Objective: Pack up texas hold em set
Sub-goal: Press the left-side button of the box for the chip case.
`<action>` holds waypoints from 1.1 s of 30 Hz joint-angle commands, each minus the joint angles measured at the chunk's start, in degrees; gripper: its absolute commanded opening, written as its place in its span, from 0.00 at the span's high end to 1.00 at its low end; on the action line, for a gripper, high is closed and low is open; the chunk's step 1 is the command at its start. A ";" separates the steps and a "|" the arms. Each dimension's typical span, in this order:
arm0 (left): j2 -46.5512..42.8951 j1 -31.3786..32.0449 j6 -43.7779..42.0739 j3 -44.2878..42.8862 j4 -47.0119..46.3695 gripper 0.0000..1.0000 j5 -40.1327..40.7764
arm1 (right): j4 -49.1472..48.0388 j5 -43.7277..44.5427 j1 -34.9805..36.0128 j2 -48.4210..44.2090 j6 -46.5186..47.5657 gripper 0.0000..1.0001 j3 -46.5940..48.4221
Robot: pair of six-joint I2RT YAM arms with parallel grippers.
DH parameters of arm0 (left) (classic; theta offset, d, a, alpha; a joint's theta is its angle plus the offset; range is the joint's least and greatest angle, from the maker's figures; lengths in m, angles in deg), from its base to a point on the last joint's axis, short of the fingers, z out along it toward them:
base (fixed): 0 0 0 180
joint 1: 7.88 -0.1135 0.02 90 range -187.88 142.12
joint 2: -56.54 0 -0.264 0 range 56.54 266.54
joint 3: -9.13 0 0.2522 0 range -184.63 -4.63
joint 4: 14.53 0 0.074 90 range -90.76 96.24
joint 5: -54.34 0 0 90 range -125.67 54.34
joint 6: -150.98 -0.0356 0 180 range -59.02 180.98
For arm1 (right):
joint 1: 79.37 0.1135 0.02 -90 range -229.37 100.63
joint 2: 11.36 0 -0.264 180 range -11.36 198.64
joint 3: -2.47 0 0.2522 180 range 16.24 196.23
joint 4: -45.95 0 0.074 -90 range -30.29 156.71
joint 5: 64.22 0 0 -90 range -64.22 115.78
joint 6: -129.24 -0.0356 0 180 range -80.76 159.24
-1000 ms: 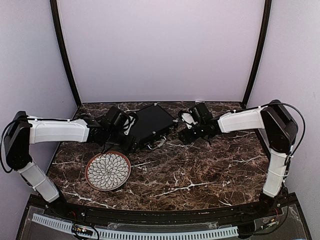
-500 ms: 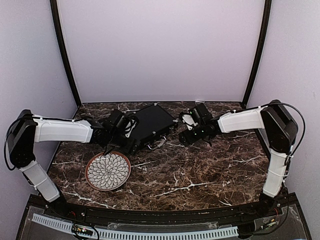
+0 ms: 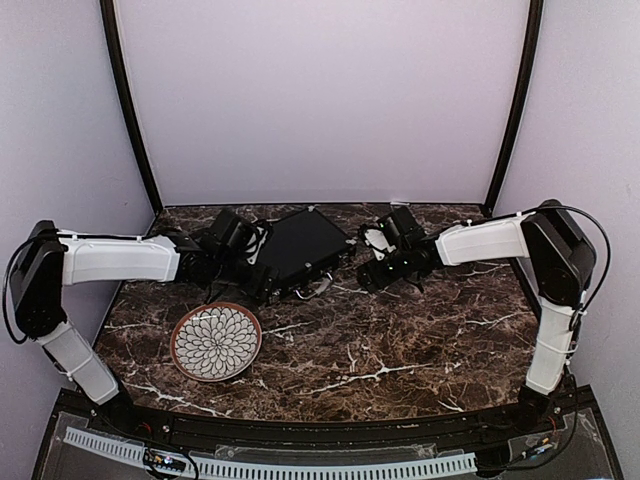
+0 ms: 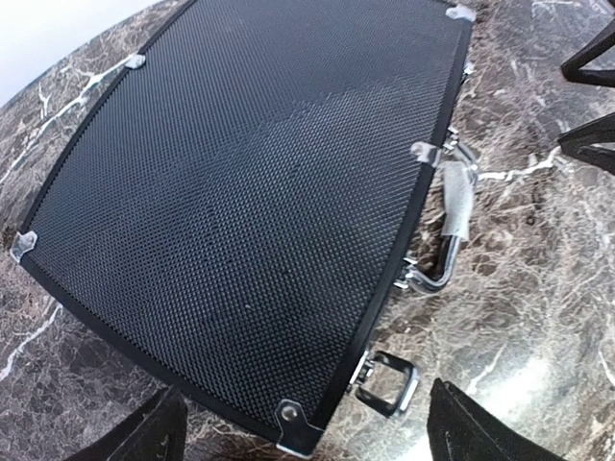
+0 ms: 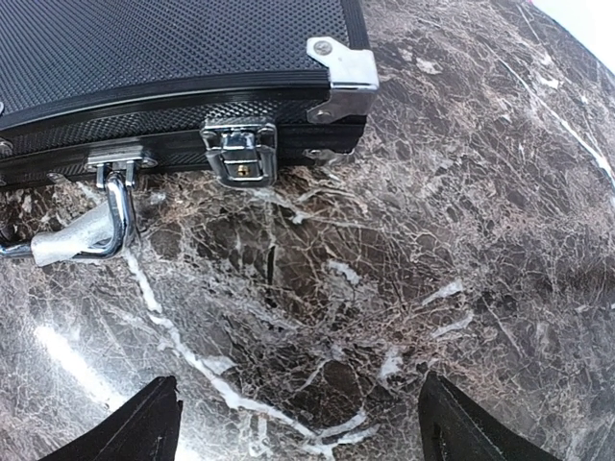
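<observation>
The closed black briefcase (image 3: 300, 250) lies flat at the back of the brown, white-veined marble counter (image 3: 400, 340), turned at an angle, between the two arms. A round plate (image 3: 216, 342) with a white petal pattern and a brown rim is set nearer the front left, apart from the case. Nothing is seen between either pincer and the case.

The lid is covered in a fine dimpled black texture and edged with a black frame; silver metal caps (image 5: 343, 72) are riveted at the corners. Along the long side facing the front, a chrome handle (image 5: 96, 226) wrapped in clear film is folded down onto the counter, flanked by chrome latches (image 5: 238, 154).

The left arm is stretched across from the left wall, and the left pincer (image 4: 307, 432) is held open over the case's near-left corner, fingers wide apart. The right arm is reached in from the right, and the right pincer (image 5: 298, 423) is likewise spread open over bare marble just beside the latch side, touching nothing.
</observation>
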 commanded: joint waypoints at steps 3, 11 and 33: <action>4.00 -0.31 0.06 -2.02 2.22 0.12 0.65 | -0.91 -0.19 0.12 0.15 -0.74 0.13 -0.26; 6.57 0.12 -0.72 -2.27 4.13 0.13 -0.06 | -0.91 -0.58 0.12 0.33 -0.85 0.13 -0.31; 15.40 5.22 -3.25 -1.97 7.11 0.01 15.39 | 0.23 -2.69 0.12 3.61 -1.05 0.13 1.30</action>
